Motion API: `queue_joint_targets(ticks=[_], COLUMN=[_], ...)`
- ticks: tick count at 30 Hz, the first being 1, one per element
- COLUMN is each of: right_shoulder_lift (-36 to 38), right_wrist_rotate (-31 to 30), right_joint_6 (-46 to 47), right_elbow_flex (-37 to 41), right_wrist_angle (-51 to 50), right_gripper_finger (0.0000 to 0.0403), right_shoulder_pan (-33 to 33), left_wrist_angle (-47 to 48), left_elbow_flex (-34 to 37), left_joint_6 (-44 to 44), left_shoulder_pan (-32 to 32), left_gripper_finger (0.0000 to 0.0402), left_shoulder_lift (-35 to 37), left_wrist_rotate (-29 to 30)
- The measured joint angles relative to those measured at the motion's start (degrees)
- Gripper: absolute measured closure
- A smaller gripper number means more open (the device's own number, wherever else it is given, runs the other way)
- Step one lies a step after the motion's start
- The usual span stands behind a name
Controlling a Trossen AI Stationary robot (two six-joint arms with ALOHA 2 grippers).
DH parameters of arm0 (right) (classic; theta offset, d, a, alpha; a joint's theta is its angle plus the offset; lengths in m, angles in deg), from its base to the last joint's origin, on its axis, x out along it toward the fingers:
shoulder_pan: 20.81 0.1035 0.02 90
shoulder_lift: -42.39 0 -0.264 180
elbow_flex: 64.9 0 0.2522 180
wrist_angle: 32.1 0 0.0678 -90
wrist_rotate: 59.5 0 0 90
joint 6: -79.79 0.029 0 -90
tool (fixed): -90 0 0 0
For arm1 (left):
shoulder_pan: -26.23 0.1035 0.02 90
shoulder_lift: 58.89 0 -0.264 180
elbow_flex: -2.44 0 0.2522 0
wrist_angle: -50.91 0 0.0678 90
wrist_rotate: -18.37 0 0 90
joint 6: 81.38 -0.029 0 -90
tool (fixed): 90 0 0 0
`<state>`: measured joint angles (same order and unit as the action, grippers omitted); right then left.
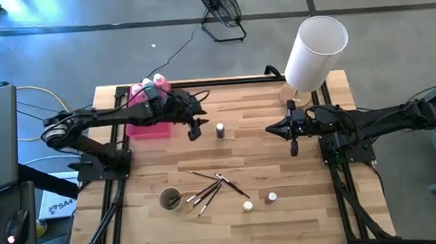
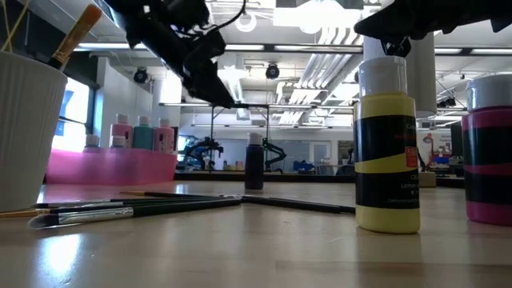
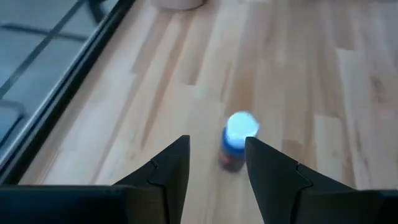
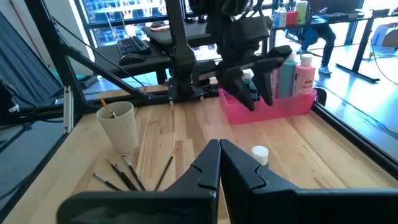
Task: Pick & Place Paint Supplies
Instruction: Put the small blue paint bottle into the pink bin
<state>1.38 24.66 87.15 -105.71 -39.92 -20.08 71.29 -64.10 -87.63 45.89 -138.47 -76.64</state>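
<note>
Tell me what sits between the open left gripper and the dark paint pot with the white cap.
Nothing: the high view shows bare wooden table between the left gripper and the dark paint pot.

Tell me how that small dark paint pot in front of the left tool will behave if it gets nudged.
The dark paint pot stands upright, narrow and tall, so it could tip. Being cylindrical, it would probably roll afterwards. It looks small, likely light, so the open left tool may knock it aside.

Three squeeze bottles (two pink, one teal), at least five paint pots, one cup, several brushes.
</note>
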Motion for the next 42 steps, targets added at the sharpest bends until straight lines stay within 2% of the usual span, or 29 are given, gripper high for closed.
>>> queue_joint_targets(ticks=[4, 6, 12, 25, 28, 36, 42], right_shoulder_lift=[0.00, 0.00, 0.00, 0.00, 0.00, 0.00, 0.00], right_wrist_rotate=[0.01, -0.02, -0.02, -0.02, -0.02, -0.02, -0.01], right_joint_6=[-0.04, -0.07, -0.09, -0.09, -0.09, -0.09, -0.09], right_elbow_flex=[-0.02, -0.02, -0.02, -0.02, -0.02, -0.04, -0.04], right_wrist_angle=[-1.01, -1.59, -1.89, -1.91, -1.91, -1.91, -1.91], right_gripper_finger=[0.0401, 0.0401, 0.0401, 0.0401, 0.0401, 0.0401, 0.0401], right_shoulder_pan=[0.00, 0.00, 0.00, 0.00, 0.00, 0.00, 0.00], left_wrist_angle=[-2.36, -3.02, -4.74, -5.70, -5.70, -6.29, -6.94], left_elbow_flex=[0.01, 0.01, -0.02, -0.02, -0.03, -0.04, -0.04], left_joint_6=[-6.19, -9.09, -9.72, -4.40, -3.89, -3.20, 1.07], left_shoulder_pan=[-0.20, -0.29, -0.11, -0.18, -0.18, -0.18, -0.18], left_gripper_finger=[0.0250, 0.0250, 0.0250, 0.0247, 0.0231, 0.0150, 0.0140], left_shoulder_lift=[-3.79, -5.19, -8.04, -8.06, -8.07, -8.07, -8.07], left_wrist_rotate=[-7.37, -9.18, -5.20, -2.59, -3.05, -4.96, -5.26])
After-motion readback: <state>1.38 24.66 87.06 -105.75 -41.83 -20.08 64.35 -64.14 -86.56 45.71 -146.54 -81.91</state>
